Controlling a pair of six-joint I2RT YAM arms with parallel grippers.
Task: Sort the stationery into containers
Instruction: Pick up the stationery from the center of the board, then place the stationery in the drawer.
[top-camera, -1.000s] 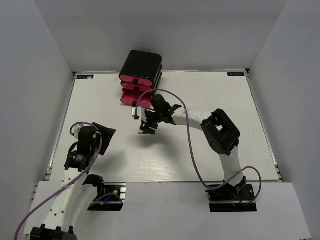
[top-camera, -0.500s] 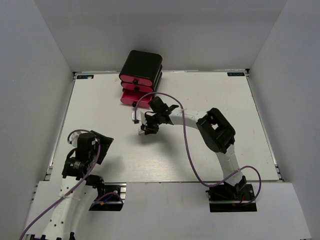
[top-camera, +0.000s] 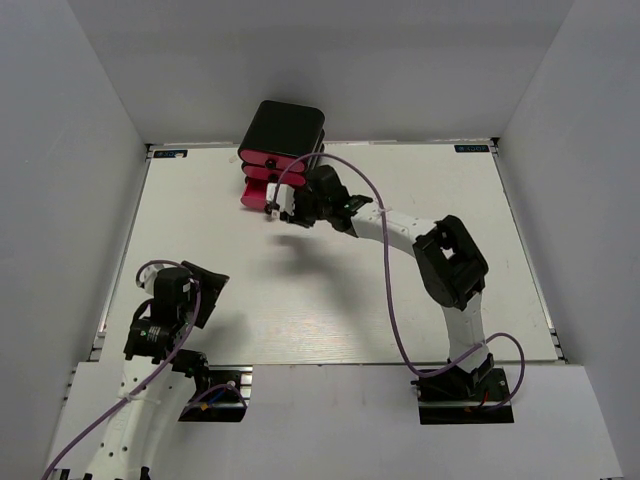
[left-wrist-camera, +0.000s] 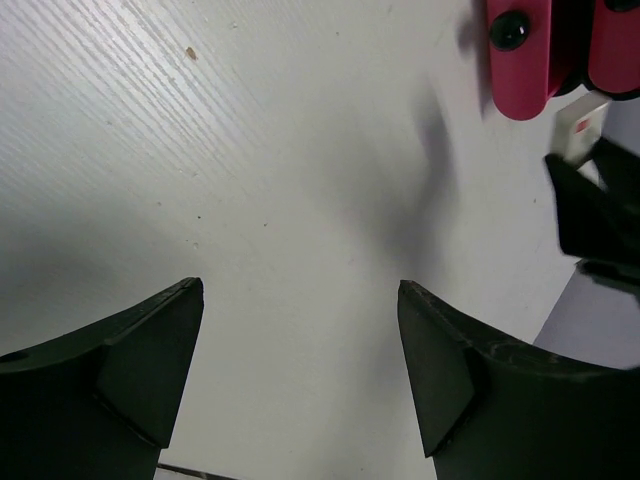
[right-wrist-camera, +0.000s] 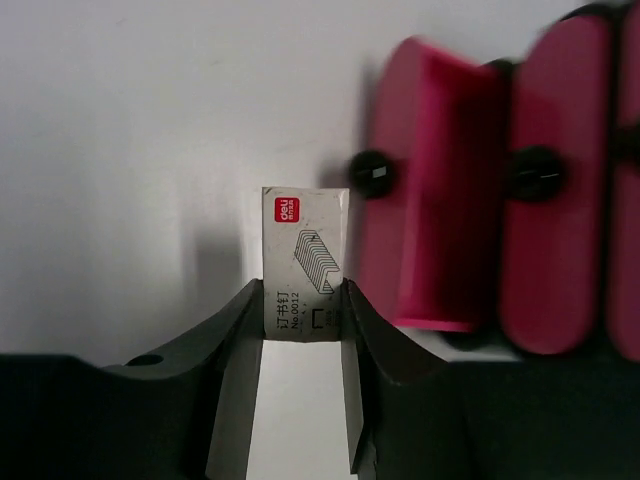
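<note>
The rounded black box (top-camera: 283, 130) with three pink-red drawers stands at the table's far middle. Its lowest drawer (top-camera: 262, 197) sticks out toward me. My right gripper (top-camera: 283, 212) is shut on a small white rectangular box with a staples drawing (right-wrist-camera: 305, 262), and holds it just beside the protruding drawer (right-wrist-camera: 430, 240) and its black knob (right-wrist-camera: 372, 172). The white box also shows in the left wrist view (left-wrist-camera: 580, 130). My left gripper (left-wrist-camera: 300, 290) is open and empty over bare table at the near left (top-camera: 205, 285). No markers or pen are in view.
White walls close in the white table (top-camera: 400, 300) on three sides. The right arm's purple cable (top-camera: 385, 300) loops over the table's middle.
My right gripper has moved away from me and up to the drawers with the white box in it. My left arm has drawn back toward its base.
</note>
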